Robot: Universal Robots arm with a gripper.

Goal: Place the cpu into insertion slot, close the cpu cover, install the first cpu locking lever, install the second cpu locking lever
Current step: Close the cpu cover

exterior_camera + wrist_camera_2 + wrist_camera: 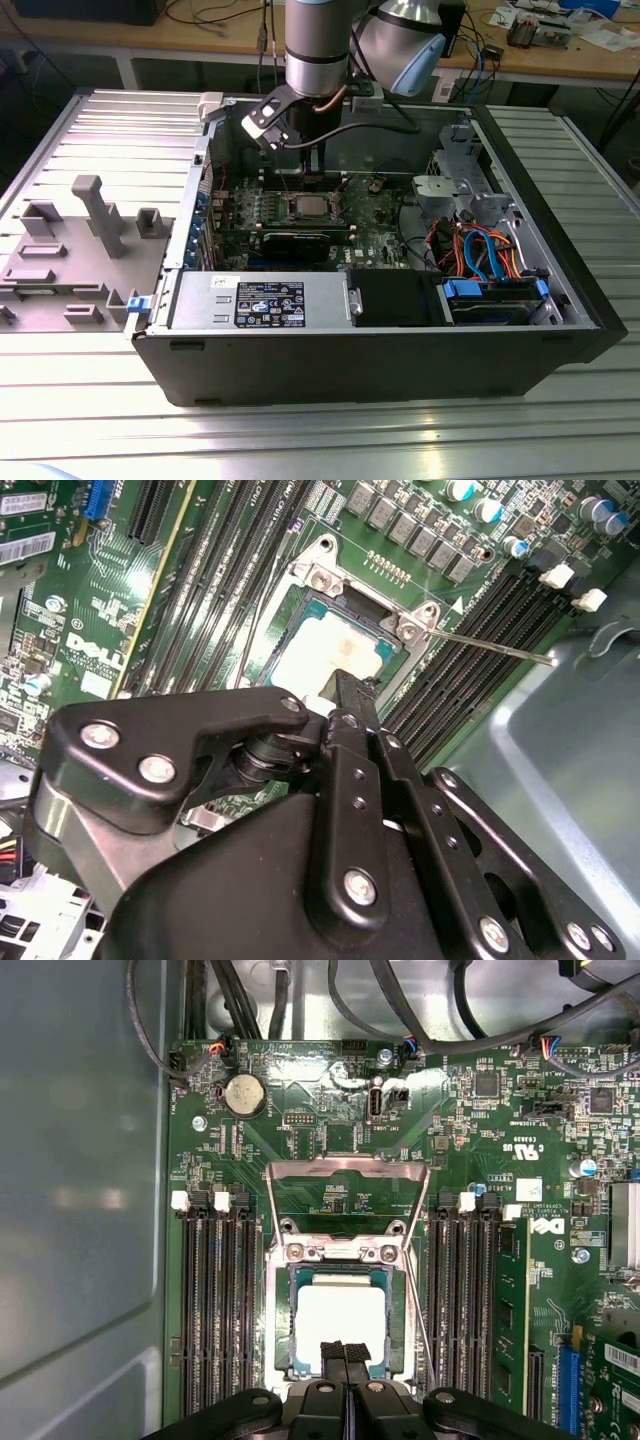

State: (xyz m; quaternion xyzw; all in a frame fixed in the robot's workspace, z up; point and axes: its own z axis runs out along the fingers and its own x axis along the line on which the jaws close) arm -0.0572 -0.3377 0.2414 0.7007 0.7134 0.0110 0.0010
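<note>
The cpu [342, 1322] lies flat in the socket on the green motherboard [480, 1140], its pale metal top facing up. It also shows in the second wrist view as the cpu [320, 658] and in the exterior view as the cpu [308, 207]. The cpu cover [345, 1167] is swung up and open on its hinge beyond the socket. A thin locking lever [500, 648] sticks out free beside the socket. My gripper [345, 1352] hangs just over the cpu's near edge, fingers pressed together and holding nothing. In the exterior view the gripper [313, 178] is low inside the case.
Black memory slots [215, 1300] flank the socket on both sides. A coin cell [245, 1095] and cables [400, 1000] lie beyond it. The grey case wall [80, 1190] is close by. A power supply [260, 300], a drive bay with coloured cables [490, 260] and a grey fixture [90, 215] are nearby.
</note>
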